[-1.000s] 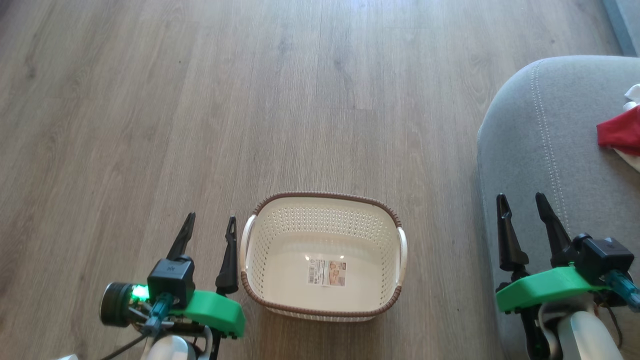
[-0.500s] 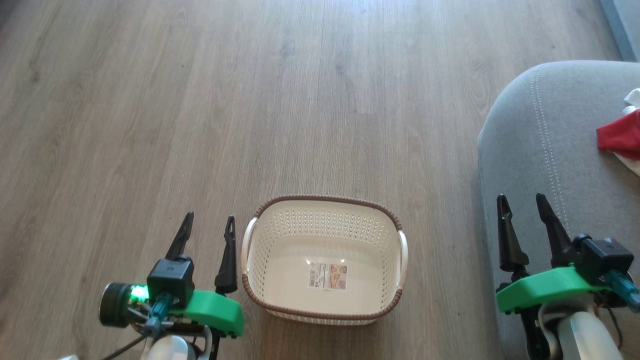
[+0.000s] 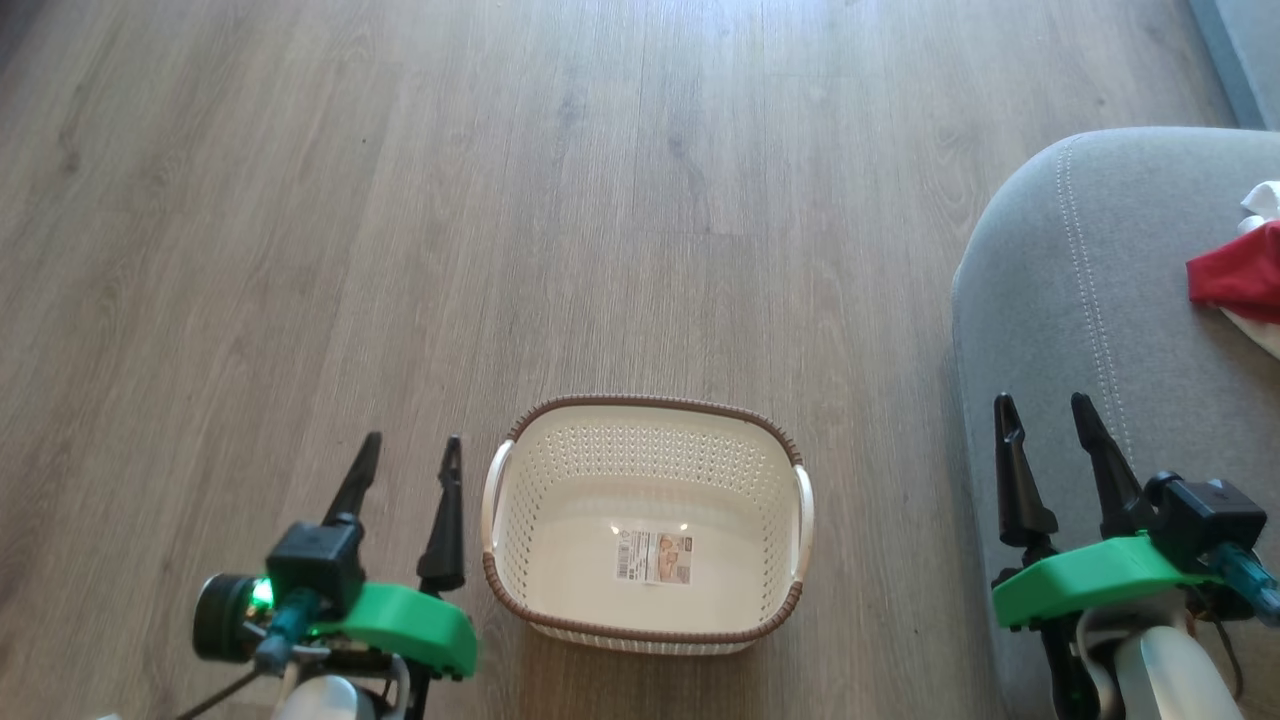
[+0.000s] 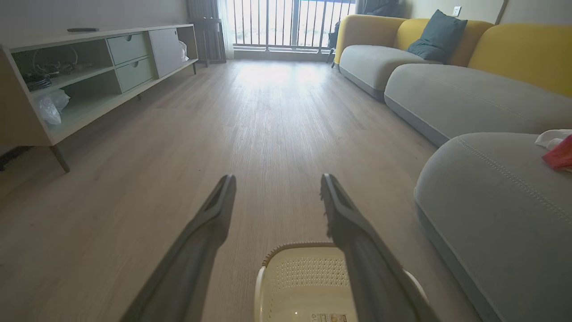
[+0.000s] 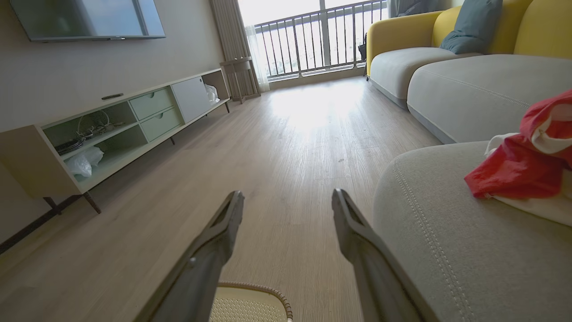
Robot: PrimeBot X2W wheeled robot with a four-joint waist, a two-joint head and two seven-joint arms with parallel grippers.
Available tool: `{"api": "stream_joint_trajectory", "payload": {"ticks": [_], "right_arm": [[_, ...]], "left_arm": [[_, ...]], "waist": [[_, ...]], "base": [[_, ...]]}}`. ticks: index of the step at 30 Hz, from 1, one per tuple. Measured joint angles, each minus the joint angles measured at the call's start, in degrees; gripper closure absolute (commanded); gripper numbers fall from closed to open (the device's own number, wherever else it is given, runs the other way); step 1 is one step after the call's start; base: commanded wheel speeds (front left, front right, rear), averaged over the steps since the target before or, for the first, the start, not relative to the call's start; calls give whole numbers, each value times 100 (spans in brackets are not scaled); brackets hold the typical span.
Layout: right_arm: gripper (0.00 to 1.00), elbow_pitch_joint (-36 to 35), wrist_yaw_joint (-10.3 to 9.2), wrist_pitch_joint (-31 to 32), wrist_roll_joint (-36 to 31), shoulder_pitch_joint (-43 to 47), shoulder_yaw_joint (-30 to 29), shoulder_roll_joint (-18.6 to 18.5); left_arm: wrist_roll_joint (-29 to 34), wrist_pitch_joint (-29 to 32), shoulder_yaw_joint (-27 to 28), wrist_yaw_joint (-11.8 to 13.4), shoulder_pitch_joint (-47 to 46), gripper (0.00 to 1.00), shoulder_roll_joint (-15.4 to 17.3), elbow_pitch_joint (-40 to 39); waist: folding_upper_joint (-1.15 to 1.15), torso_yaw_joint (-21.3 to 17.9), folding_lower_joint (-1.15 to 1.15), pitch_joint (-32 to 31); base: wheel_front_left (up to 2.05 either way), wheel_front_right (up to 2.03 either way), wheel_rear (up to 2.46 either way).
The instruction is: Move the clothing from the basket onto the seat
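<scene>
The basket [image 3: 650,403] stands on the floor [image 3: 400,200] at lower centre. The clothing [image 3: 1235,275] lies on the seat [image 3: 1060,300] at the right edge. The left gripper [image 3: 413,440] and right gripper [image 3: 1041,398] are both released, grasping nothing.

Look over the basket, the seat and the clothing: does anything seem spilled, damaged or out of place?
Nothing stands out. The basket sits upright, holding just its label; the clothing lies rumpled on the seat.
</scene>
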Motion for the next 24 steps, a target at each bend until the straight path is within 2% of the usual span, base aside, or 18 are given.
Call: {"api": "stream_joint_trajectory", "payload": {"ticks": [1, 7, 8, 14, 24], "right_arm": [[0, 27, 0, 0, 12, 0, -7, 0], [0, 79, 0, 0, 30, -1, -30, 1], [100, 82, 0, 0, 30, -1, -32, 1], [100, 525, 0, 19, 34, 163, 22, 2], [100, 563, 0, 174, 627, 225, 5, 2]], "left_arm": [[-171, 0, 68, -52, 1, 0, 0, 12], [-177, 0, 87, -144, 1, 0, 0, 32], [-189, 0, 87, -147, 1, 100, 0, 34], [-272, 10, 68, -166, 187, 100, 9, 471], [-961, 145, 88, -247, 288, 100, 30, 506]], "waist": [[0, 0, 0, 0], [0, 7, 0, -18], [0, 5, 0, -23], [0, 0, 0, -29], [0, -50, 0, -42]], "base": [[0, 0, 0], [0, 0, 0], [0, 0, 0], [0, 0, 0], [0, 0, 0]]}}
